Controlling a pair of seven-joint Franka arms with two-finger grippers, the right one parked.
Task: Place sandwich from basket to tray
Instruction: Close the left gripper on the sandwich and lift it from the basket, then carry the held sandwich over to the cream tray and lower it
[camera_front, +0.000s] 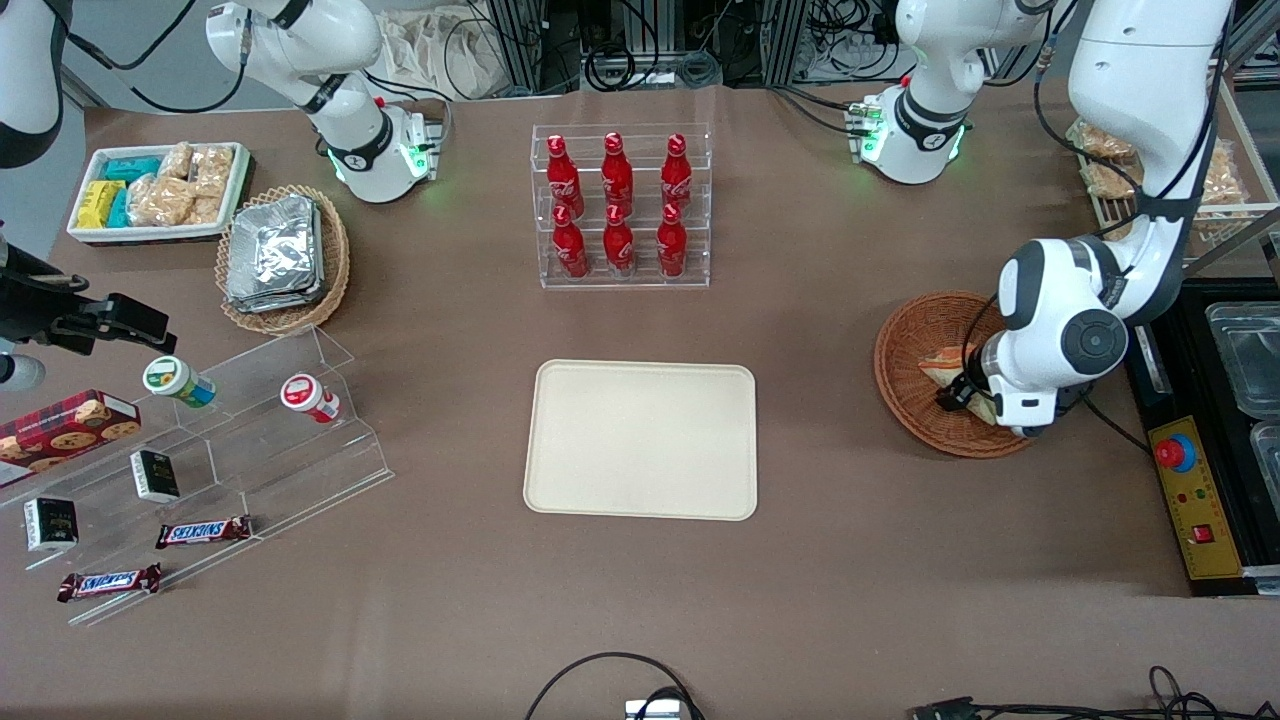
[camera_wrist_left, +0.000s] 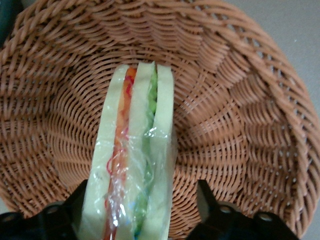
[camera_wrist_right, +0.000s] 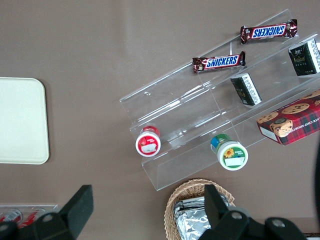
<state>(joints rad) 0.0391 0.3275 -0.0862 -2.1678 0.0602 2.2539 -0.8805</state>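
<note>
One sandwich (camera_wrist_left: 131, 160), standing on edge in the one reddish-brown basket (camera_front: 915, 352), wrapped in clear film, orange-red and green layers showing along the cut edge. Gripper (camera_wrist_left: 140, 207) down inside the basket, fingers (camera_wrist_left: 210, 202) spread to either side of the sandwich: one finger touching or nearly touching the bread, the other standing clear of it with a gap. One cream tray (camera_front: 641, 439) bare, well apart from the gripper, toward the middle of the table. Six red bottles (camera_front: 617, 206) in a clear rack, farther from the front camera than the tray. Two Snickers bars (camera_front: 203, 531) and two round tubs (camera_front: 307, 396) on a clear stepped stand at the parked arm's end. From the front, sandwich partly hidden by the gripper; visible on both sides of the fingers. Fingertips visible at the bottom of the wrist view.
</note>
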